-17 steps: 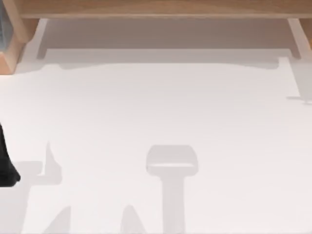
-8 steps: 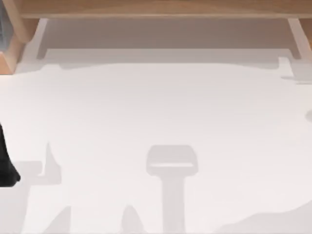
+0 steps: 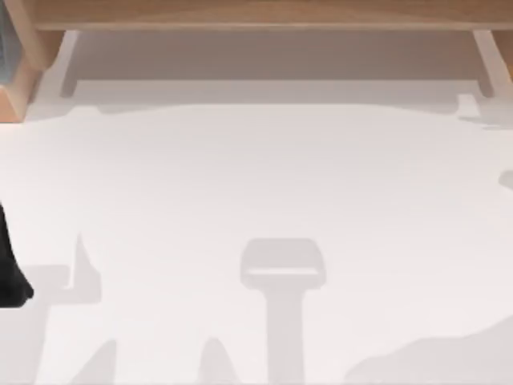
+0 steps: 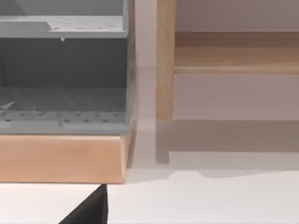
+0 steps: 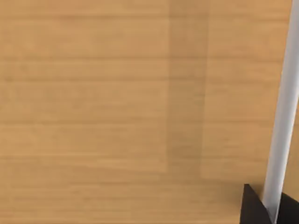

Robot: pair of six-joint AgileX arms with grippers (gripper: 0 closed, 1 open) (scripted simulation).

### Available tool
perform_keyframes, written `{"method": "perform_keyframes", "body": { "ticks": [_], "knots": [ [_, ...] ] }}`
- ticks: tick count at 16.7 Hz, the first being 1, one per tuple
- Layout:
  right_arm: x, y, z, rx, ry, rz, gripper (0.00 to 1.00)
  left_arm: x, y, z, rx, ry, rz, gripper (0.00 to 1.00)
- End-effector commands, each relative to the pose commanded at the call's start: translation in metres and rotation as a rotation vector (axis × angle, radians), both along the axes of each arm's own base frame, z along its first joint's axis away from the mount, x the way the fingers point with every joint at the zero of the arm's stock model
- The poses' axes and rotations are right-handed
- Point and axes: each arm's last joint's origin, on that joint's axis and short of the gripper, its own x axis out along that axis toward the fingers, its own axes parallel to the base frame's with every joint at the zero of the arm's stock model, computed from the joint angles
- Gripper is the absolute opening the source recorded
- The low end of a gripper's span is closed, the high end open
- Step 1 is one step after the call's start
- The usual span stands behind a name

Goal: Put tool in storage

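Note:
The tool is in the right wrist view. The storage (image 4: pixel 65 74) is a grey perforated cabinet on a wooden base (image 4: pixel 60 158), and its corner (image 3: pixel 10 56) shows at the table's far left. A black pointed part of my left gripper (image 3: pixel 11 273) sits at the table's left edge, and its tip (image 4: pixel 91 210) points toward the cabinet's base. In the right wrist view, black parts of my right gripper (image 5: pixel 268 207) sit close to a wooden surface (image 5: pixel 117 107), on either side of the tool, a white bar (image 5: pixel 282 121).
A long wooden shelf (image 3: pixel 264 14) on posts (image 4: pixel 165 60) runs along the table's far edge. The white tabletop (image 3: pixel 264 176) carries grey shadows, one T-shaped near the front middle and one broad at the front right.
The broad shadow at the table's front right has appeared and spread leftward. The small shadows at the right edge have shifted. The left gripper has not moved.

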Motion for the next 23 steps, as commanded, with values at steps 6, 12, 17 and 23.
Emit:
{"method": "perform_keyframes", "body": {
  "ticks": [6, 12, 17, 23],
  "knots": [
    [0.050, -0.002, 0.005, -0.007, -0.016, -0.005, 0.00, 0.000, 0.000, 0.000, 0.000, 0.000, 0.000, 1.00],
    [0.053, -0.002, 0.004, -0.004, -0.012, -0.006, 0.08, 0.000, 0.000, 0.000, 0.000, 0.000, 0.000, 1.00],
    [0.053, -0.002, 0.004, -0.004, -0.012, -0.006, 0.45, 0.000, 0.000, 0.000, 0.000, 0.000, 0.000, 1.00],
    [0.053, -0.002, 0.004, -0.004, -0.012, -0.006, 0.90, 0.000, 0.000, 0.000, 0.000, 0.000, 0.000, 1.00]
  ]
}}
